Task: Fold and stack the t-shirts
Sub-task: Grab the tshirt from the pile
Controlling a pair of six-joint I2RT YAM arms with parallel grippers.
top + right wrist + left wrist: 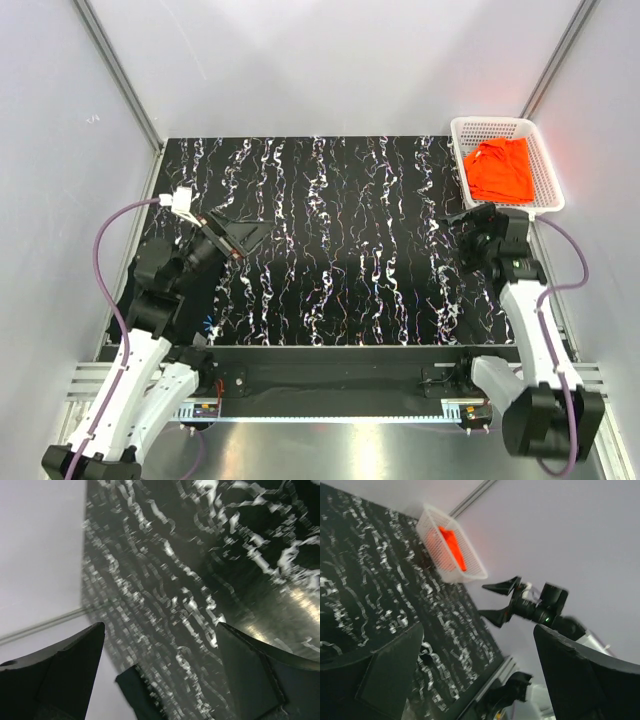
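The left tool (252,232) hangs above the left side of the black white-veined mat (350,260) with its fingers spread wide and nothing between them. Its own camera shows mat, wall and the right tool in the gap. The right tool (462,218) hovers over the mat's right side, its fingers likewise spread and holding nothing. From the left wrist it (492,601) shows as two pointed black fingers standing well apart. In the right wrist view, a small dark shape (137,690) sits low between the fingers, possibly part of the tool itself, but the blur makes it hard to tell.

Beyond the right tool, a white mesh basket (490,122) rests at the mat's far right corner. The orange-red t-shirt (500,168) lies bunched inside it, unfolded, apart from both tools.
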